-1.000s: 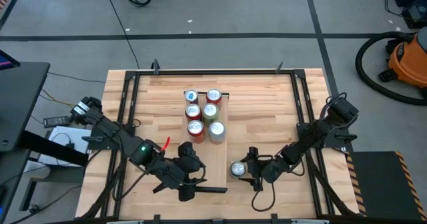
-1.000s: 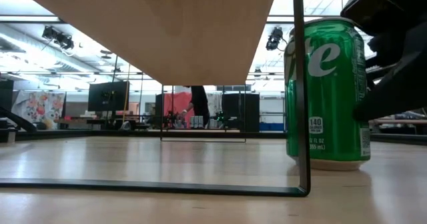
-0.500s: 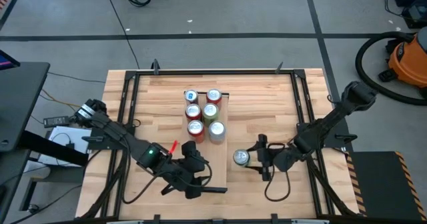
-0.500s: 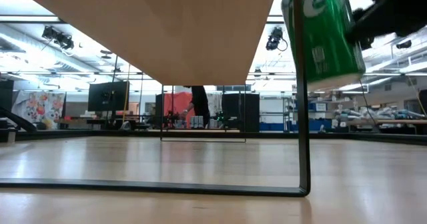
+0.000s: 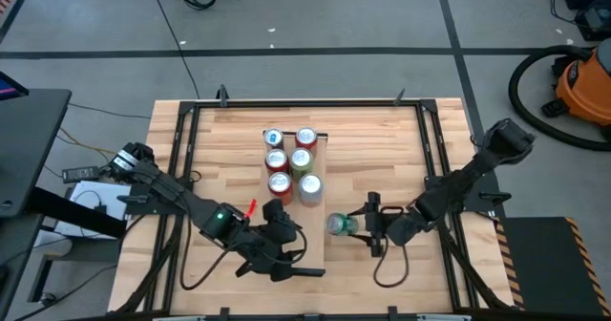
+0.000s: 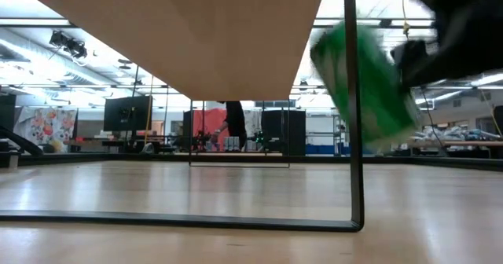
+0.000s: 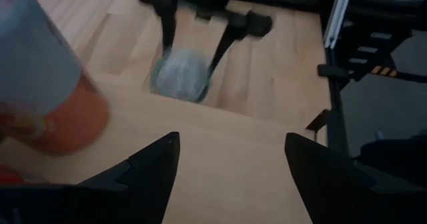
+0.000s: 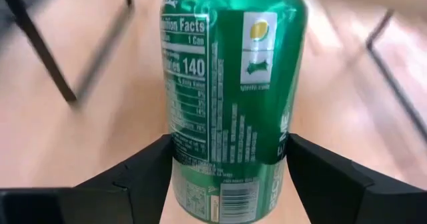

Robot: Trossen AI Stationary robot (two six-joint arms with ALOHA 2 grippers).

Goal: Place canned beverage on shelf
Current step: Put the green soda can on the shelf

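- Your right gripper (image 8: 230, 177) has its two dark fingers (image 8: 143, 167) clamped on the lower part of a green can (image 8: 230, 84), one on each side, with the nutrition label facing the wrist camera.
- From above, that green can (image 5: 339, 225) sits just beside the right edge of the shelf (image 5: 310, 216), at the end nearest the front of the table, with the right gripper (image 5: 368, 227) holding it from the right.
- In the low view the can (image 6: 365, 87) is tilted and lifted clear of the tabletop (image 6: 196, 189), just past the shelf's dark end frame (image 6: 354, 138).
- Your left gripper (image 7: 230, 161) has its fingers (image 7: 150, 167) apart, with nothing between them; below them lies bare light wood.
- From above, the left gripper (image 5: 277, 249) is near the front end of the shelf, on its left side, well apart from the green can.
- Six other cans (image 5: 291, 163) stand in two rows on the far half of the shelf; their tops show red, green and blue rims.
- The left wrist camera sees a blurred orange can (image 7: 47, 104) close by, and the green can's top (image 7: 179, 77) farther off between the other arm's fingers.
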